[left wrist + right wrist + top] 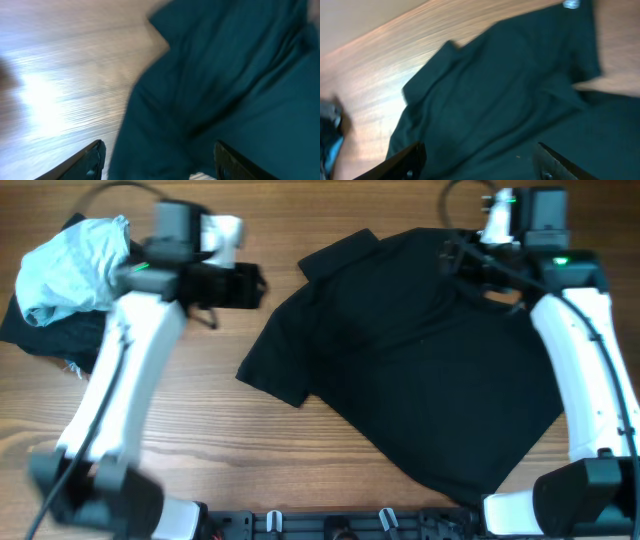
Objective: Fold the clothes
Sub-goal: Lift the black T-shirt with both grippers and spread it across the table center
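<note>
Black T-shirt lies spread and rumpled on the wooden table, the left gripper beside one sleeve and the right gripper over its far edge, both with fingers apart and empty.

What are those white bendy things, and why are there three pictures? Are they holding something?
Those are two robot arms, the left arm and the right arm, each ending in a two-fingered pincer. One picture looks down from above the wooden table. The other two come from cameras on the wrists, peeking past the left gripper and the right gripper. A black T-shirt lies spread out; a pale blue garment is heaped on a dark garment at the far left. Both grippers are open, holding nothing.
</note>
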`<state>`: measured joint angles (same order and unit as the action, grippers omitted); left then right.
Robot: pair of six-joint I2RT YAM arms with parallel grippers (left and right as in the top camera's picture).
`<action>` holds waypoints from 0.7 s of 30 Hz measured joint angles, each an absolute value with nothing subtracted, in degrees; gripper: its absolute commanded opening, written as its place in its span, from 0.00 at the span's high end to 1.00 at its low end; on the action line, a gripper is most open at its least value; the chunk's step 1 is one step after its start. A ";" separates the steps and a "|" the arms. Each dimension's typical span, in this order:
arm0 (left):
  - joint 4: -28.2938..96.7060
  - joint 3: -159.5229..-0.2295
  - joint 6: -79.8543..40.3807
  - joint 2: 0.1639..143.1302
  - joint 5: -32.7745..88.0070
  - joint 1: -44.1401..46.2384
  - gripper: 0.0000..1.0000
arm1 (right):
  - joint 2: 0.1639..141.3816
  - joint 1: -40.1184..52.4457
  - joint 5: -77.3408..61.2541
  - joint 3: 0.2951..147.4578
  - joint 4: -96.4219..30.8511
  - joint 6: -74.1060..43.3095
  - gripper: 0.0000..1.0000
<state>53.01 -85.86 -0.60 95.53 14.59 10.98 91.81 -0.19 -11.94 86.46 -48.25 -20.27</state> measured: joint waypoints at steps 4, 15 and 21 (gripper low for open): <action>46.33 -85.86 1.50 107.20 13.32 14.83 0.23 | 91.81 -5.32 -12.14 86.39 -48.69 -21.41 0.21; 41.06 -85.91 3.27 121.89 10.48 15.31 0.73 | 91.81 -13.96 -2.83 86.28 -53.21 -23.00 0.21; 48.53 -86.43 -0.34 122.32 4.95 15.27 0.96 | 92.29 -13.98 -2.50 86.28 -53.39 -23.24 0.20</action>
